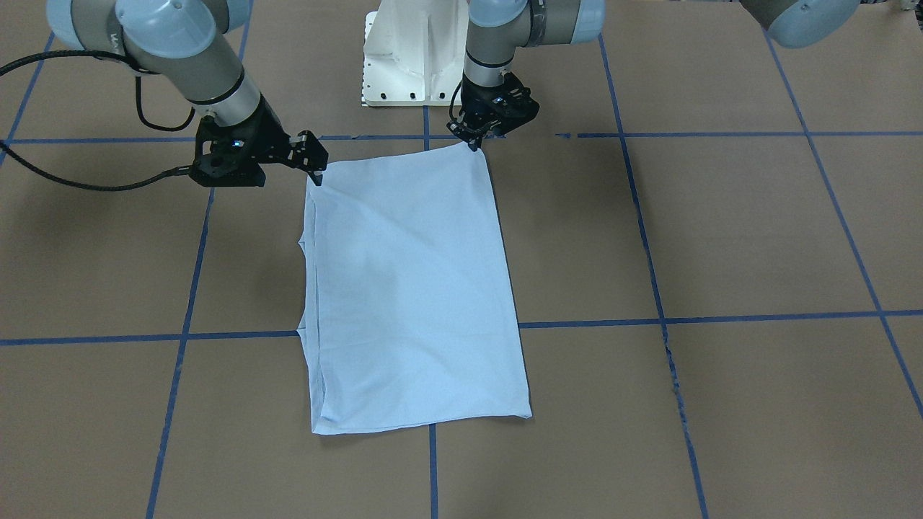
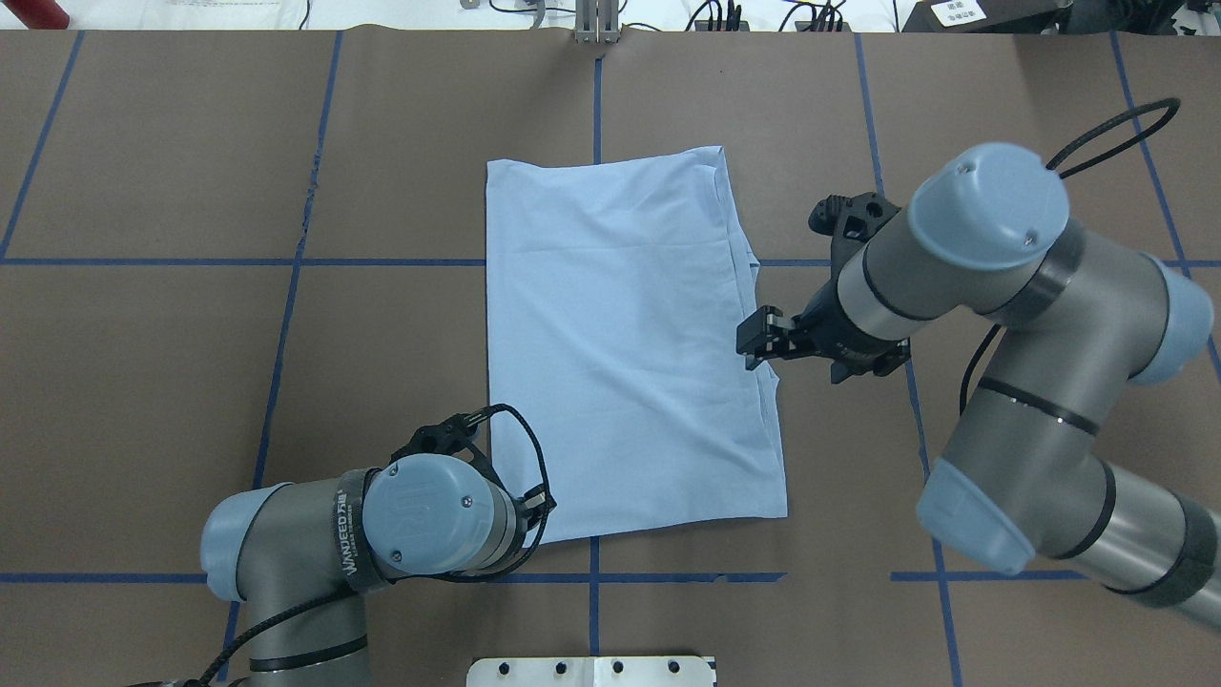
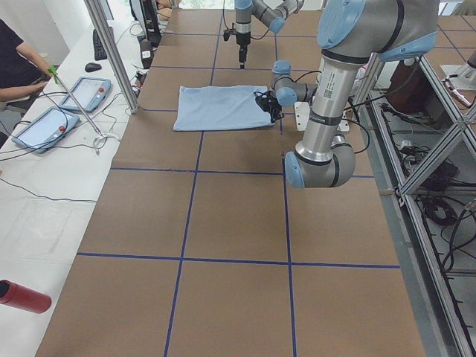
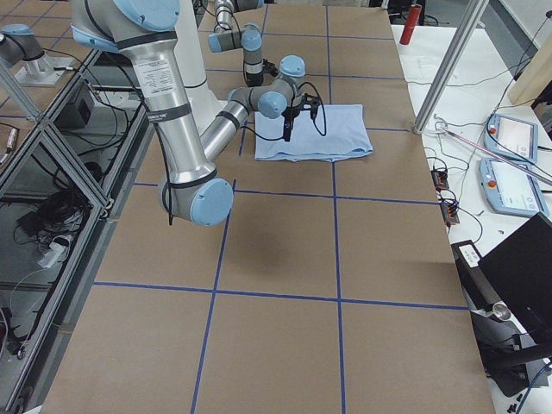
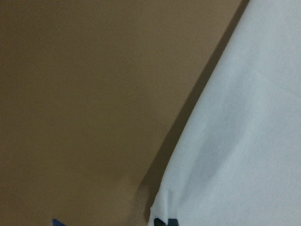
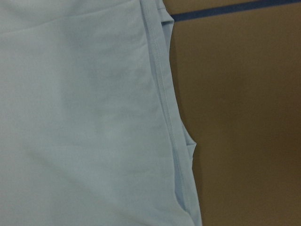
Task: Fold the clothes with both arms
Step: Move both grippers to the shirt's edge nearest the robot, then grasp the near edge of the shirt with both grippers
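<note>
The light blue T-shirt [image 1: 411,288] lies folded into a long flat rectangle [image 2: 620,334] on the brown table. My left gripper [image 1: 474,142] sits at the shirt's corner nearest the robot base, fingers together. In the left wrist view that corner of the cloth [image 5: 244,141] puckers into the dark fingertips [image 5: 162,222]. My right gripper [image 2: 755,345] hangs above the shirt's opposite long edge with its fingers apart and nothing between them. The right wrist view looks down on the layered hems [image 6: 169,117]. Print and collar are hidden.
The white pedestal base [image 1: 411,58] stands just behind the shirt. Blue tape lines [image 1: 721,317] grid the brown table. In the exterior left view, a person [image 3: 15,67], control tablets [image 3: 44,126] and a red bottle [image 3: 22,296] are at a side bench, with a metal post [image 3: 111,52] between.
</note>
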Available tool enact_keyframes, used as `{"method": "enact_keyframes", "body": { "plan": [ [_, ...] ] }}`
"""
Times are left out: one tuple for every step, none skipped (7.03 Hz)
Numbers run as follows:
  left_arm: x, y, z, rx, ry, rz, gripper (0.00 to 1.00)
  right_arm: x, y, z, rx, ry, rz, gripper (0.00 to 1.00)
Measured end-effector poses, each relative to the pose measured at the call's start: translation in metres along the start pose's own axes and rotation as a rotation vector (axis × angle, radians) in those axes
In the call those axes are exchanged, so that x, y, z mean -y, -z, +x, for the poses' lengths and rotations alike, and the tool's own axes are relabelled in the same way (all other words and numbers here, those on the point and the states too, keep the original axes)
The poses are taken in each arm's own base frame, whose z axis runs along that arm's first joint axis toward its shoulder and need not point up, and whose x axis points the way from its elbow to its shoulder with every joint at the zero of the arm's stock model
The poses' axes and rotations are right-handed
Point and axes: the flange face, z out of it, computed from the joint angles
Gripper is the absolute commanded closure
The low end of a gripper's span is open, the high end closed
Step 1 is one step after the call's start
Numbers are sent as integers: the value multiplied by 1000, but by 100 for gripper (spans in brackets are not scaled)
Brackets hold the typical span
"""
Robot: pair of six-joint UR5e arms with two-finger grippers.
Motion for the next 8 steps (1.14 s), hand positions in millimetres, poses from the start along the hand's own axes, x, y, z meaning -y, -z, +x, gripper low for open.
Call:
{"method": "enact_keyframes", "body": {
  "plan": [
    [-1,1,1,-1,-2,-2,100,-26,-13,-13,-6,-73,10,0],
    [-1,2,1,-1,-2,-3,100,-52,-28,-23,-16,-143,24,0],
    [-2,2,2,-2,-3,-4,100,-77,-47,-32,-31,-200,48,0],
    [-2,3,3,-4,-3,-6,100,-100,-69,-37,-55,-248,77,0],
    [-3,3,3,-4,-4,-7,100,-114,-90,-36,-82,-279,97,0],
    [-3,3,3,-4,-4,-9,100,-123,-104,-34,-102,-294,107,0],
    [-3,3,3,-5,-4,-10,100,-126,-111,-32,-114,-300,114,0],
    [-4,3,4,-6,-5,-10,100,-125,-113,-32,-117,-301,122,0]
  ]
}}
